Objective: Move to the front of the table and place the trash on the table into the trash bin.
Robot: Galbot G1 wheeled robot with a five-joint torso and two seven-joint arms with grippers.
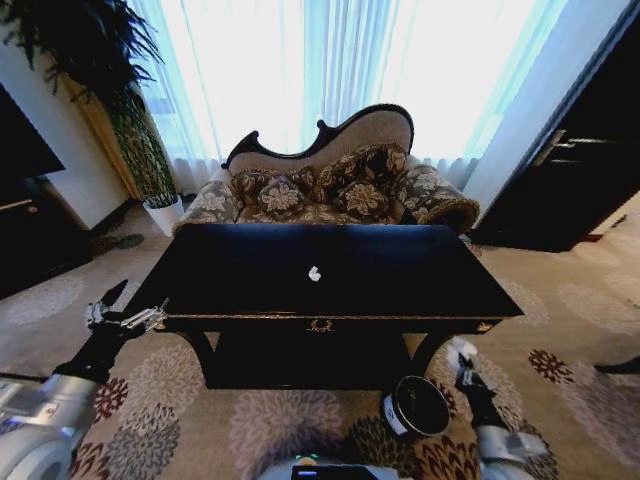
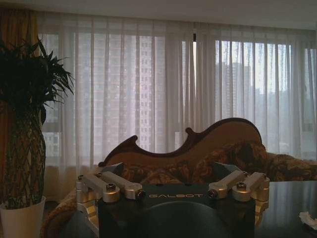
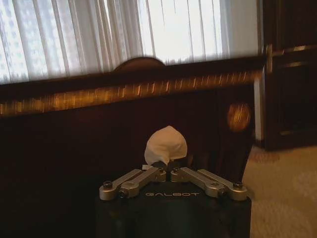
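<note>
The glossy black table stands in front of me with one small white scrap near its middle; the scrap also lies on the dark top in the left wrist view. My right gripper hangs below the table's front right corner, shut on a crumpled white paper wad between its fingers. The dark round trash bin sits on the carpet just left of that gripper. My left gripper hovers open at the table's front left corner, holding nothing.
A patterned brown sofa stands right behind the table. A tall plant in a white pot is at the back left, and a dark door is in the right wall. Flowered carpet lies open before the table.
</note>
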